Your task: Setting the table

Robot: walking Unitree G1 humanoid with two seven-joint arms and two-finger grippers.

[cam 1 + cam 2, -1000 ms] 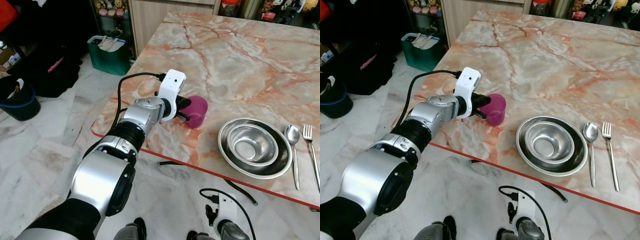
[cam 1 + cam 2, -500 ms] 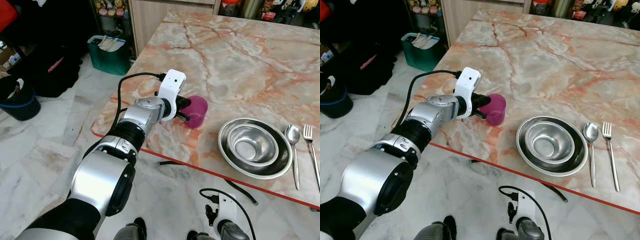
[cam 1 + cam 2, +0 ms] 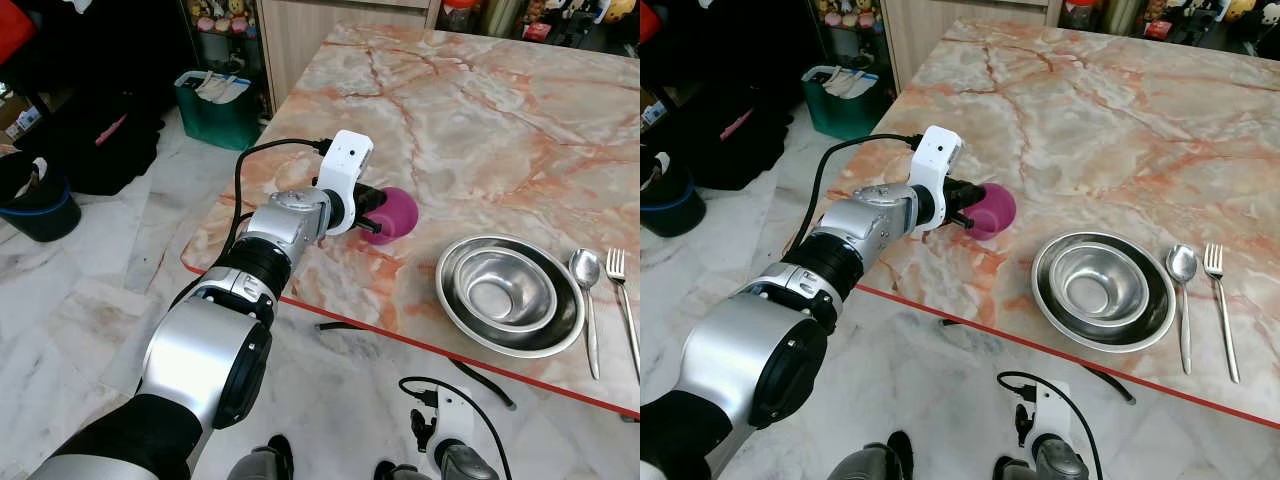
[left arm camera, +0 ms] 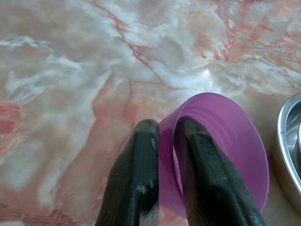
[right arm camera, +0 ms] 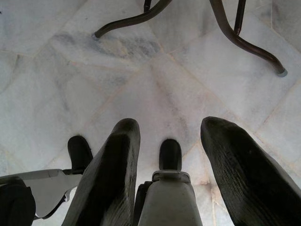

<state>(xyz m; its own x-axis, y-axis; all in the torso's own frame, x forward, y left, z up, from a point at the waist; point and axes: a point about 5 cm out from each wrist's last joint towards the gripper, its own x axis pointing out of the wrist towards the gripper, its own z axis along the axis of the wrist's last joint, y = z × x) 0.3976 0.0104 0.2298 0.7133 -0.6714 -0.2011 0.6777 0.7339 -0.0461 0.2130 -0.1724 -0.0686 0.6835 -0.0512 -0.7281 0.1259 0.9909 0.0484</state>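
Note:
A purple plastic cup [image 3: 397,212] hangs tilted just above the marble table [image 3: 480,130], near its front left corner. My left gripper [image 3: 372,216] is shut on the cup's rim. The left wrist view shows one finger [image 4: 141,160] outside the wall and the other inside the purple cup [image 4: 225,136]. To the right stand two nested steel bowls [image 3: 508,292], then a spoon [image 3: 586,300] and a fork [image 3: 622,300]. My right gripper [image 5: 170,125] hangs open over the floor below the table edge.
The table's red front edge [image 3: 450,350] runs between me and the bowls. A green bin [image 3: 215,110] and a dark blue bucket [image 3: 40,205] stand on the floor to the left. Dark metal legs [image 5: 235,33] cross the tiled floor.
My left wrist has turned and risen a little. The purple cup has tipped from upright to tilted, its base now swung up and to the right. The bowls and cutlery stay put.

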